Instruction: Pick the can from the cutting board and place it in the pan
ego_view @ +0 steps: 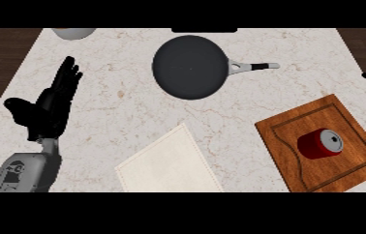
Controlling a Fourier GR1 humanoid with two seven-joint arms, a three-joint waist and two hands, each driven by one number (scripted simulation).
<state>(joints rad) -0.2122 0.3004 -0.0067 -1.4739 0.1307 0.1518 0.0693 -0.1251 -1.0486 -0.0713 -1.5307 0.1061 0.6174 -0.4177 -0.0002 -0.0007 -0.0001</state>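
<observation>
Nothing is done yet: the red can [321, 143] stands on the cutting board [286, 131] at four o'clock, the pan [190, 67] at twelve holds nothing. The left hand [50, 105], at nine, is rested open, with nothing held.

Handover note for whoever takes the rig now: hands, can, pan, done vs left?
Left robot hand: open, fingers up, resting at the counter's left side, holding nothing.
Right robot hand: not in view.
Can: red, standing upright on the cutting board at lower right.
Pan: upper middle of the counter, handle pointing right, nothing in it.
Done: nothing yet.
Left: grasp the can, carry it to the pan, release.
</observation>
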